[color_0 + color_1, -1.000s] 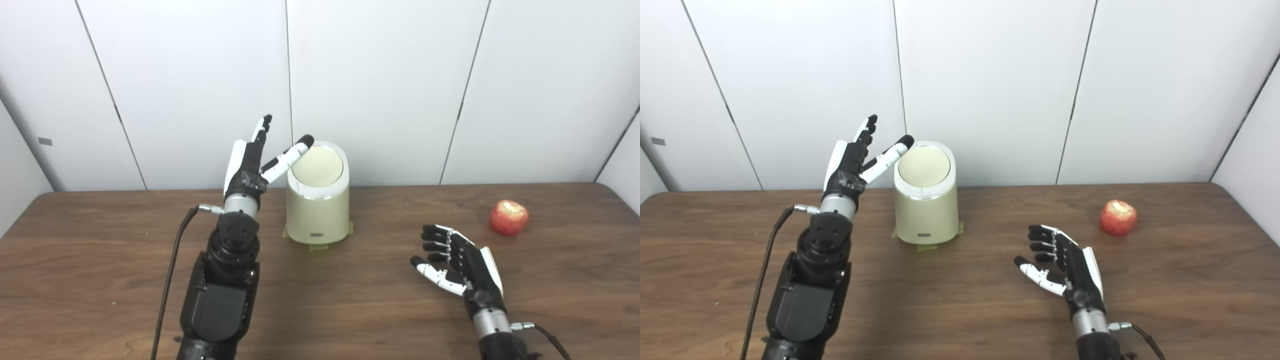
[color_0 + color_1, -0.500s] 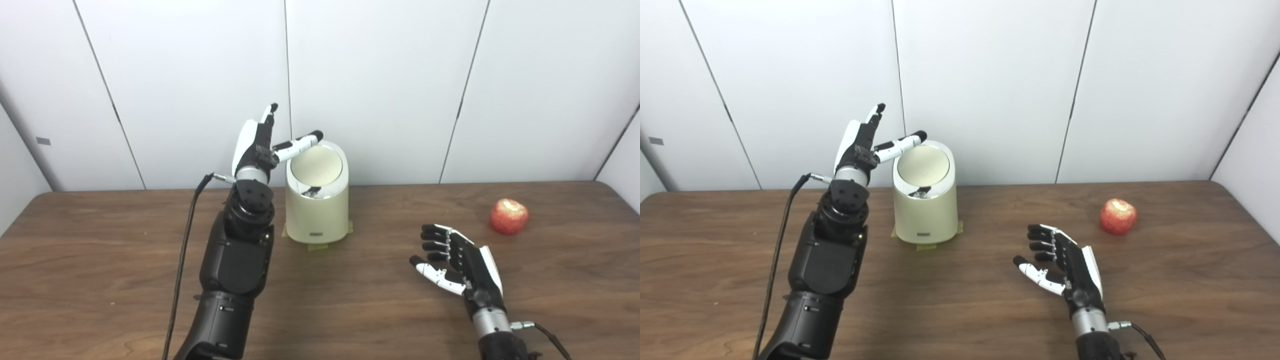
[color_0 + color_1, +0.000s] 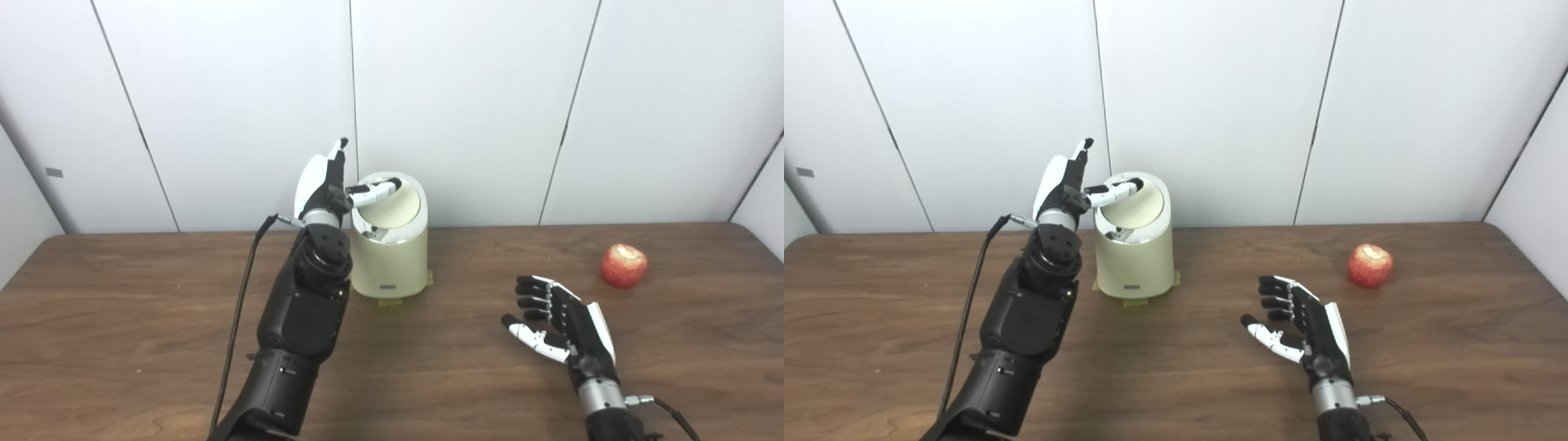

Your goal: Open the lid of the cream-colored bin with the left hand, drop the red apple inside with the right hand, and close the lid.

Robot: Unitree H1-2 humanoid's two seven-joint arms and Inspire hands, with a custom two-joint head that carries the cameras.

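Observation:
The cream-colored bin (image 3: pixel 388 260) stands at the back middle of the table, taped down at its base. Its round lid (image 3: pixel 395 205) lies in the top ring, tilted toward me. My left hand (image 3: pixel 334 184) is open at the bin's upper left, fingers pointing up, its thumb (image 3: pixel 375 191) reaching over the lid's left rim. I cannot tell whether the thumb touches it. The red apple (image 3: pixel 623 266) lies on the table at the far right. My right hand (image 3: pixel 560 321) is open and empty, palm facing left, low over the table, well short of the apple.
The brown wooden table (image 3: pixel 122 318) ends at a white panelled wall behind the bin. A black cable (image 3: pixel 242 288) hangs from my left wrist along the forearm. Another cable (image 3: pixel 664 407) runs from my right wrist.
My left arm has moved forward and right toward the bin. Its thumb has gone from the lid's upper left edge to over the lid. The right hand and apple have not moved.

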